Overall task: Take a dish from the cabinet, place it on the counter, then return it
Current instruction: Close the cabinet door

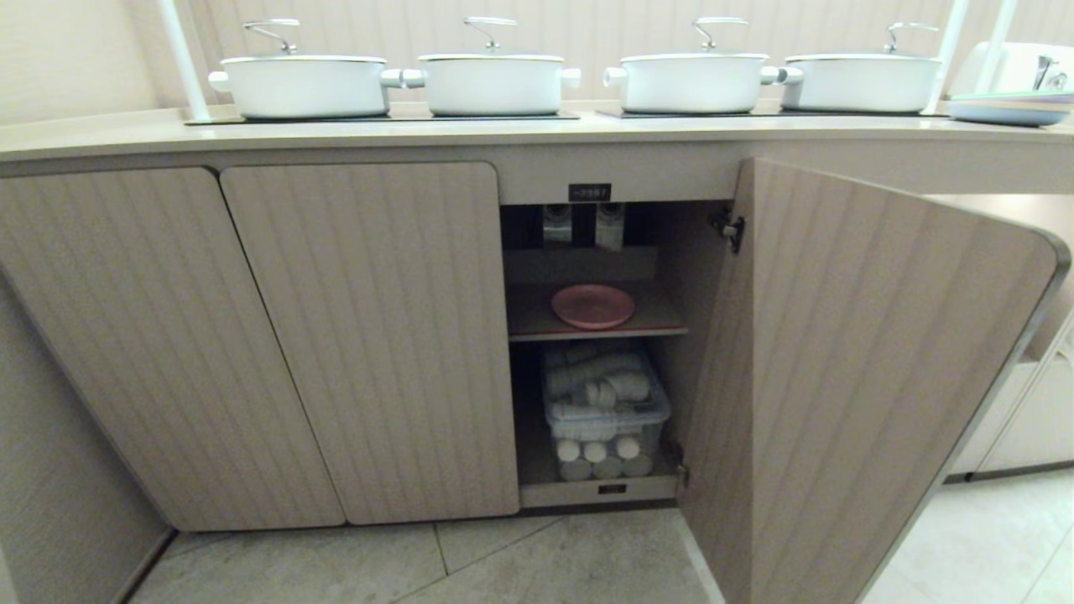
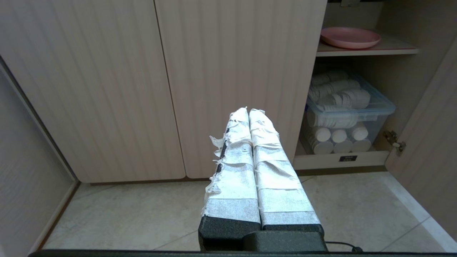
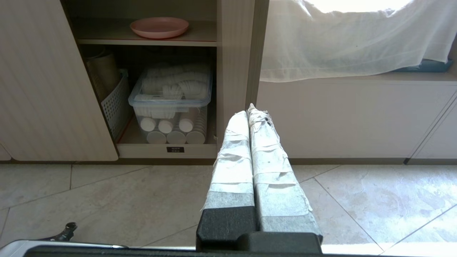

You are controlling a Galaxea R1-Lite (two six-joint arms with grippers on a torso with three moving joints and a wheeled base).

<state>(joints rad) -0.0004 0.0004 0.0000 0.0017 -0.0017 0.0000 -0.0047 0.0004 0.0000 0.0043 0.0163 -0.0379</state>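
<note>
You are facing a pale cream counter (image 1: 503, 134) carrying four lidded white pots (image 1: 302, 84) on black hob panels (image 1: 386, 117), with stacked pale plates (image 1: 1011, 107) at its far right end. Below it, the cabinet (image 1: 839, 377) stands with its fluted door swung wide. On its inner shelf (image 1: 537, 323) lies the pink dish (image 1: 592, 305), flat and alone. Beneath the shelf, a clear open-topped plastic bin (image 1: 606, 411) holds rolls and stacks of white disposable cups; a white slotted basket (image 3: 116, 105) stands beside it. Your left gripper (image 2: 248, 111) and right gripper (image 3: 247, 110) both hang low over the tiled floor (image 1: 503, 562), tape-wrapped fingers pressed together, holding nothing.
</note>
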